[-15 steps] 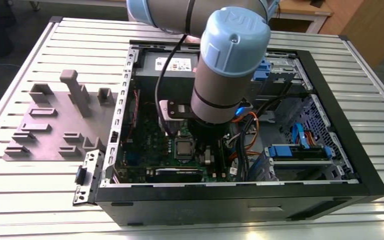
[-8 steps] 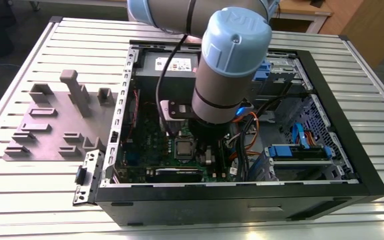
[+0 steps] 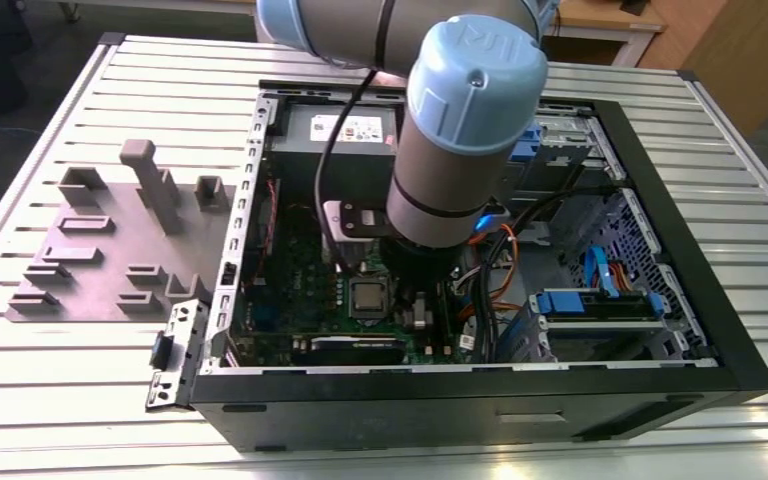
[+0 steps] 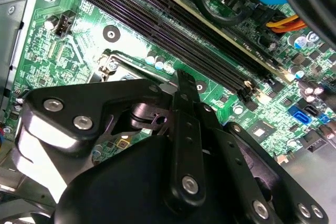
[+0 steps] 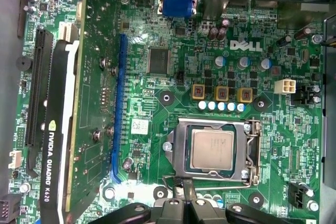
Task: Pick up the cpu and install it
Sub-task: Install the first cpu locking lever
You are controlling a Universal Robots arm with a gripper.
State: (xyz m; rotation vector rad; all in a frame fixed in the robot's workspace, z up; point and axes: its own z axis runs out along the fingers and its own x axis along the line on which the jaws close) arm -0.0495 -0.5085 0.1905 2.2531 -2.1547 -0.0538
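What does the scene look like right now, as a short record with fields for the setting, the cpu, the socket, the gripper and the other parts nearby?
setting: open computer case lying on a slatted metal table
cpu: cpu sits flat inside the socket frame on the green motherboard
gripper: gripper is down inside the case beside the socket, holding nothing that shows
nearby: graphics card, blue expansion slot, memory slots
outside the case: grey fixture plate, on the exterior view's left

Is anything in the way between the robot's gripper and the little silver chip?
Nothing visible is. In the first wrist view the cpu lies bare inside the socket frame on the green motherboard, and the gripper sits just beside the frame with no cable or part between them.
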